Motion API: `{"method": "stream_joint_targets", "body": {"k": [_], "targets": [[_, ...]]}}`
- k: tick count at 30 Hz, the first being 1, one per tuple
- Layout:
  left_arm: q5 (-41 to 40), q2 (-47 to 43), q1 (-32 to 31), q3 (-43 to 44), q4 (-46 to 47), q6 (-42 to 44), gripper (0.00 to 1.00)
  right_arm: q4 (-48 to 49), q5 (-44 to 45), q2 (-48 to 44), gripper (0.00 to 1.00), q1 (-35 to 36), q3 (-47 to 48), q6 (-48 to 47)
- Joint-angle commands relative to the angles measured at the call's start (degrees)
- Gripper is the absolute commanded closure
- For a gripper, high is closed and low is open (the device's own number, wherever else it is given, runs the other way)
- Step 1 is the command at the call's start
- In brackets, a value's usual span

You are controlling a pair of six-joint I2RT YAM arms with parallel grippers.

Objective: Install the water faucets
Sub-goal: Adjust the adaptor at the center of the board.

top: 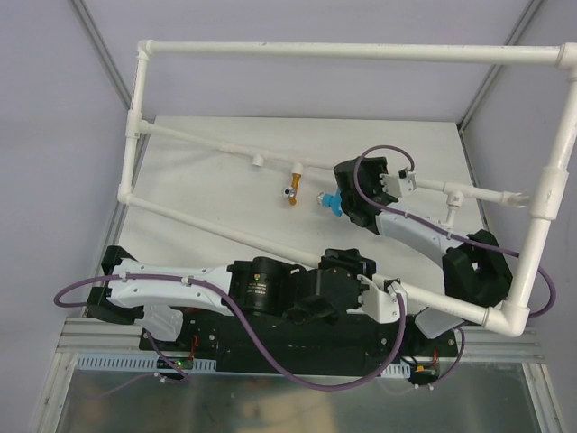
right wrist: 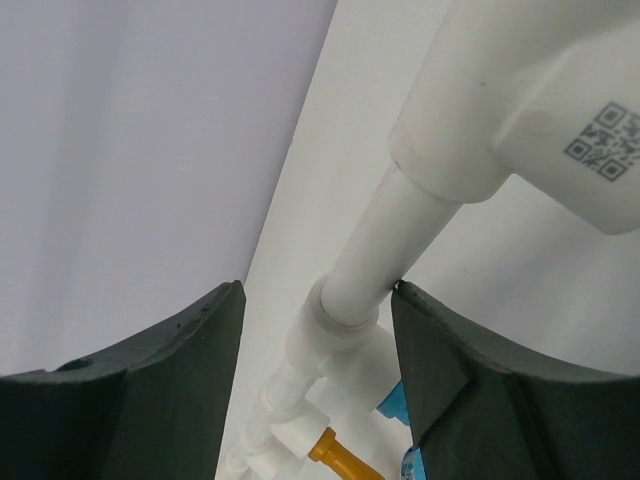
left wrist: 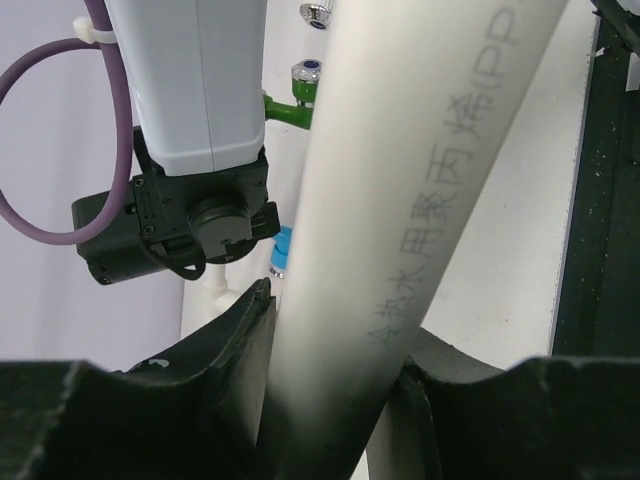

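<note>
White plastic pipe frame (top: 343, 51): the left gripper (left wrist: 338, 320) is clamped on its near rail. The right gripper (right wrist: 318, 290), jaws apart, straddles the middle rail. Just left of it, at that rail, are the small blue plastic faucet (top: 331, 203) and the orange plastic faucet (top: 293, 192).

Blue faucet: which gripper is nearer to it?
Right. The right gripper sits beside the blue faucet; the left gripper grips the near white pipe, well short of it.
</note>
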Motion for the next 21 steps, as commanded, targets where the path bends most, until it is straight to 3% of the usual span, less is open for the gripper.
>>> {"method": "stream_joint_targets", "body": {"k": [1, 12, 16, 21], "targets": [[-3.42, -4.06, 0.98, 6.72, 18.1, -14.74, 1.0, -9.52, 1.61, -0.62, 0.34, -0.63, 3.68, 13.79], [-1.67, -5.81, 0.98, 6.55, 17.92, -17.64, 1.0, -9.79, 7.76, 6.05, 0.34, -1.43, 3.59, 25.31], [-0.35, -6.87, 0.98, 6.46, 18.09, -19.22, 1.0, -14.97, 7.42, 9.74, 0.34, -2.3, 6.57, 32.17], [0.79, -8.19, 0.98, 6.11, 18.09, -20.54, 1.0, -15.68, 7.42, 14.14, 0.35, -3.53, 9.65, 32.98]]}}
